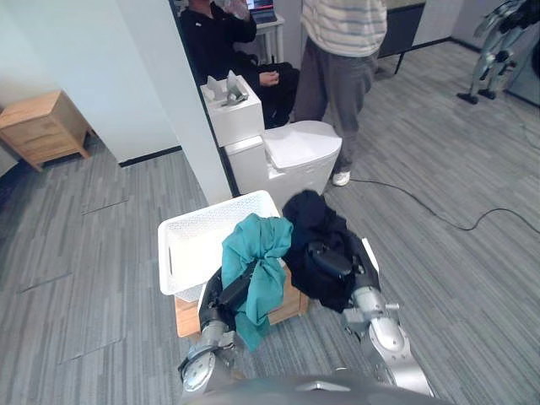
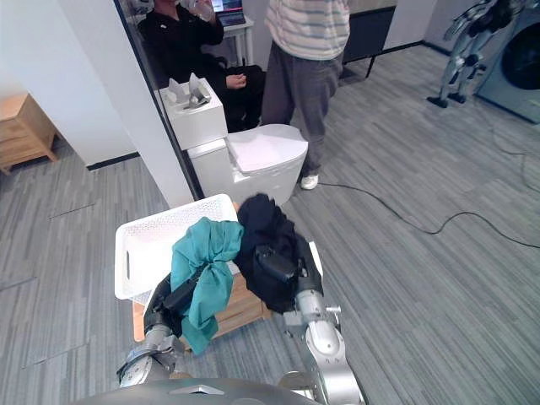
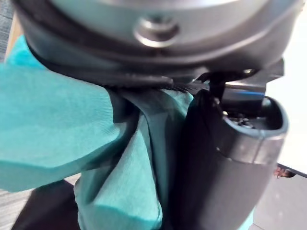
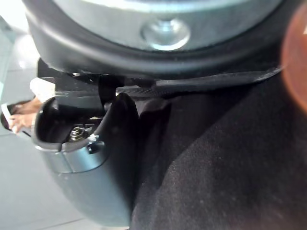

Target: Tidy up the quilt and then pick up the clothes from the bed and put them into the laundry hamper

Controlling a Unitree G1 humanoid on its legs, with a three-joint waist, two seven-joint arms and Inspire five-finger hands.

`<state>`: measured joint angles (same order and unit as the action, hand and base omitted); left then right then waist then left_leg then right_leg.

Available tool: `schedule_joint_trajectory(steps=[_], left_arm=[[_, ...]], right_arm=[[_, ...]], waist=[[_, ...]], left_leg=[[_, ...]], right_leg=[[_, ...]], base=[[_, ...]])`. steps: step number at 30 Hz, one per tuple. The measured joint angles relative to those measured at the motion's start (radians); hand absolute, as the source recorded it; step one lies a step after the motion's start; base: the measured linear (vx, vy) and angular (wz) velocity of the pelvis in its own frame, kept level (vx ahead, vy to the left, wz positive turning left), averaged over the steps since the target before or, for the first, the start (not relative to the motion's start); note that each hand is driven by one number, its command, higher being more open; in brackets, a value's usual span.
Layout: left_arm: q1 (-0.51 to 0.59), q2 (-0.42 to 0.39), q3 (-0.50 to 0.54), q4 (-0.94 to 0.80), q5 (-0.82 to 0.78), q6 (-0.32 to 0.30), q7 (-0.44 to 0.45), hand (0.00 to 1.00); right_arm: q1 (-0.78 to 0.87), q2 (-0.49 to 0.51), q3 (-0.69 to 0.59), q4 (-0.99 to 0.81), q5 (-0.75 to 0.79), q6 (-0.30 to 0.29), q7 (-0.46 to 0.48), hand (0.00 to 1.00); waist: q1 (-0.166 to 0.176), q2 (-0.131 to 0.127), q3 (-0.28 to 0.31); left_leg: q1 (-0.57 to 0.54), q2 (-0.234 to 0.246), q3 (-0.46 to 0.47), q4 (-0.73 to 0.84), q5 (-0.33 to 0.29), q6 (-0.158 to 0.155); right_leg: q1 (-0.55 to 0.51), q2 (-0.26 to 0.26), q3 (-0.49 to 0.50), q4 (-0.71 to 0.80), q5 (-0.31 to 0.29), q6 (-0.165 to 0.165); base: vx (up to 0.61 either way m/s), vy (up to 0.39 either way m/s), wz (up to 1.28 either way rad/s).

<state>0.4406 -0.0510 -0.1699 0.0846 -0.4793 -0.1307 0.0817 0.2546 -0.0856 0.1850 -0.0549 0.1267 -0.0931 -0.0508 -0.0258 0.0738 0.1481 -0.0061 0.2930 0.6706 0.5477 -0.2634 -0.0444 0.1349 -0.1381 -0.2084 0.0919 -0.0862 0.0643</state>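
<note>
A teal garment (image 1: 257, 245) hangs bunched from my left hand (image 1: 232, 291), which is shut on it; the left wrist view shows the teal cloth (image 3: 48, 129) pressed against the thumb (image 3: 216, 163). A black garment (image 1: 316, 224) is held up by my right hand (image 1: 333, 261), and its cloth (image 4: 216, 167) lies against that thumb (image 4: 86, 158). Both garments hang at the near right corner of the white laundry hamper (image 1: 194, 221), partly over its rim. The hamper stands on a low wooden stand (image 1: 190, 319).
Just behind the hamper is a white toilet (image 1: 287, 156), beside a white partition wall (image 1: 169, 93). One person stands by the toilet (image 1: 337, 67) and another sits further back (image 1: 228, 42). A wooden nightstand (image 1: 42, 126) is at the far left.
</note>
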Motion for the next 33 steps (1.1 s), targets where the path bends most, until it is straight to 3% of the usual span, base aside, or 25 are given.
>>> schedule_joint_trajectory(steps=[1, 2, 3, 5, 7, 8, 9, 11, 12, 13, 14, 15, 17, 18, 19, 20, 22, 25, 33], left_arm=[[0.001, 0.000, 0.002, -0.001, 0.000, 0.000, 0.000, 0.00], [0.003, 0.000, 0.002, -0.003, 0.000, 0.000, 0.000, 0.00], [0.007, 0.000, 0.012, -0.005, -0.001, 0.001, 0.001, 0.00], [0.016, 0.011, 0.022, -0.023, -0.024, 0.000, 0.001, 0.00], [0.024, 0.015, 0.024, -0.024, -0.034, 0.000, 0.002, 0.00], [0.033, 0.021, 0.022, -0.025, -0.040, 0.000, 0.001, 0.00], [0.043, 0.023, 0.021, -0.023, -0.045, 0.001, 0.001, 0.00], [0.062, 0.031, -0.001, -0.031, -0.055, 0.005, 0.001, 0.00], [0.066, 0.041, -0.004, -0.037, -0.055, 0.005, 0.001, 0.00], [0.059, 0.071, -0.009, -0.039, -0.055, 0.006, 0.001, 0.00], [0.055, 0.081, -0.009, -0.039, -0.055, 0.006, 0.001, 0.00], [0.044, 0.095, -0.009, -0.038, -0.055, 0.006, 0.001, 0.00], [0.022, 0.098, -0.011, -0.036, -0.055, 0.005, 0.001, 0.00], [0.011, 0.106, -0.012, -0.037, -0.056, 0.003, -0.001, 0.00], [0.007, 0.116, -0.011, -0.037, -0.056, -0.001, -0.004, 0.00], [-0.010, 0.127, -0.012, -0.022, -0.056, 0.001, -0.006, 0.00], [-0.009, 0.108, -0.017, -0.014, -0.059, 0.002, -0.007, 0.00], [-0.005, 0.099, -0.047, -0.014, -0.061, 0.002, -0.022, 0.00], [-0.004, 0.111, -0.081, -0.028, -0.068, 0.007, -0.079, 0.00]], right_arm=[[-0.014, -0.002, -0.008, 0.000, 0.000, 0.000, 0.001, 0.00], [-0.020, -0.005, -0.010, 0.001, 0.000, 0.000, 0.001, 0.00], [-0.028, -0.002, -0.005, 0.016, 0.000, 0.005, 0.002, 0.00], [-0.040, -0.005, -0.003, 0.016, 0.000, 0.006, 0.003, 0.00], [-0.042, 0.005, 0.001, 0.015, 0.000, 0.007, 0.002, 0.00], [-0.044, 0.006, 0.007, 0.009, 0.000, 0.008, 0.003, 0.00], [-0.053, 0.004, 0.010, 0.008, 0.000, 0.008, 0.003, 0.00], [-0.096, 0.005, 0.015, 0.008, -0.001, 0.008, 0.002, 0.00], [-0.111, 0.006, 0.023, 0.008, -0.001, 0.008, 0.002, 0.00], [-0.134, 0.008, 0.033, 0.003, -0.001, 0.008, 0.003, 0.00], [-0.145, 0.008, 0.044, -0.004, -0.001, 0.008, 0.003, 0.00], [-0.172, 0.007, 0.068, -0.017, -0.002, 0.008, 0.016, 0.00], [-0.194, 0.001, 0.090, -0.037, -0.002, 0.004, 0.029, 0.00], [-0.207, 0.003, 0.111, -0.037, -0.003, -0.002, 0.037, 0.00], [-0.215, 0.005, 0.127, -0.037, -0.003, -0.002, 0.040, 0.00], [-0.227, 0.004, 0.148, -0.034, -0.005, -0.002, 0.042, 0.00], [-0.238, -0.032, 0.187, -0.033, -0.047, -0.002, 0.055, 0.00], [-0.223, -0.042, 0.182, -0.021, -0.049, -0.001, 0.062, 0.00], [-0.183, -0.032, 0.157, 0.168, -0.149, -0.002, 0.063, 0.00]], waist=[[0.000, 0.003, -0.001], [0.002, 0.006, 0.000], [0.003, -0.018, 0.000], [0.006, -0.046, 0.014], [0.013, -0.056, 0.018], [0.011, -0.059, 0.019], [0.011, -0.060, 0.020], [0.002, -0.055, 0.018], [-0.003, -0.063, 0.018], [-0.010, -0.078, 0.013], [-0.008, -0.080, 0.012], [-0.007, -0.086, 0.009], [-0.006, -0.088, 0.008], [-0.002, -0.106, -0.004], [0.004, -0.120, -0.012], [0.005, -0.123, -0.012], [0.022, -0.097, -0.013], [0.015, -0.094, -0.013], [-0.004, -0.097, -0.014]], left_leg=[[-0.023, -0.044, 0.005, -0.134, 0.044, -0.003], [-0.026, -0.065, 0.012, -0.212, 0.109, 0.029], [0.002, -0.113, 0.016, -0.259, 0.125, 0.041], [0.010, -0.145, -0.003, -0.274, 0.115, 0.061], [0.020, -0.161, -0.008, -0.280, 0.107, 0.072], [0.052, -0.187, -0.020, -0.330, 0.102, 0.064], [0.075, -0.205, -0.034, -0.364, 0.107, 0.059], [0.120, -0.226, -0.081, -0.421, 0.118, 0.060], [0.125, -0.230, -0.095, -0.423, 0.121, 0.066], [0.119, -0.231, -0.127, -0.422, 0.121, 0.069], [0.118, -0.230, -0.140, -0.423, 0.121, 0.069], [0.118, -0.230, -0.172, -0.427, 0.121, 0.069], [0.114, -0.230, -0.216, -0.428, 0.123, 0.066], [0.107, -0.238, -0.228, -0.423, 0.124, 0.056], [0.099, -0.247, -0.231, -0.422, 0.123, 0.043], [0.096, -0.249, -0.243, -0.424, 0.125, 0.025], [0.099, -0.220, -0.234, -0.444, 0.137, 0.001], [0.125, -0.205, -0.245, -0.491, 0.157, -0.024], [0.152, -0.217, -0.259, -0.520, 0.166, -0.024]], right_leg=[[0.008, -0.007, -0.019, -0.006, 0.000, 0.016], [0.015, -0.008, -0.028, -0.006, -0.004, 0.030], [0.035, -0.031, -0.034, -0.008, -0.009, 0.048], [0.048, -0.055, -0.046, -0.008, -0.009, 0.049], [0.070, -0.064, -0.065, -0.007, 0.002, 0.067], [0.093, -0.076, -0.078, 0.008, 0.006, 0.074], [0.091, -0.091, -0.089, 0.057, -0.001, 0.083], [-0.024, -0.131, -0.076, 0.368, -0.009, 0.074], [-0.064, -0.142, -0.055, 0.449, -0.019, 0.061], [-0.123, -0.140, -0.001, 0.537, -0.077, 0.036], [-0.139, -0.135, 0.014, 0.544, -0.100, 0.032], [-0.165, -0.122, 0.054, 0.501, -0.138, 0.014], [-0.175, -0.103, 0.134, 0.383, -0.145, 0.004], [-0.177, -0.104, 0.158, 0.270, -0.097, 0.033], [-0.186, -0.113, 0.161, 0.221, -0.019, 0.034], [-0.179, -0.120, 0.162, 0.209, -0.026, 0.084], [-0.137, -0.095, 0.150, 0.112, -0.016, 0.101], [-0.091, -0.072, 0.115, 0.050, 0.003, 0.103], [-0.020, -0.073, 0.066, -0.055, 0.080, 0.110]], base=[[0.28, 0.092, 0.29], [0.27, 0.095, 0.33], [0.18, 0.061, 0.34], [0.21, 0.126, 0.43], [0.21, 0.150, 0.42], [0.21, 0.181, 0.53], [0.19, 0.184, 0.62], [0.17, 0.117, 0.61], [0.20, 0.020, 0.67], [0.11, -0.012, 0.57], [0.21, -0.053, 0.75], [0.12, -0.066, 0.59], [0.15, -0.164, 0.73], [0.10, -0.178, 0.59], [0.05, -0.126, 0.40], [0.08, -0.147, 0.13], [0.11, -0.173, -0.05], [0.07, -0.089, 0.09], [0.01, 0.033, 0.05]])
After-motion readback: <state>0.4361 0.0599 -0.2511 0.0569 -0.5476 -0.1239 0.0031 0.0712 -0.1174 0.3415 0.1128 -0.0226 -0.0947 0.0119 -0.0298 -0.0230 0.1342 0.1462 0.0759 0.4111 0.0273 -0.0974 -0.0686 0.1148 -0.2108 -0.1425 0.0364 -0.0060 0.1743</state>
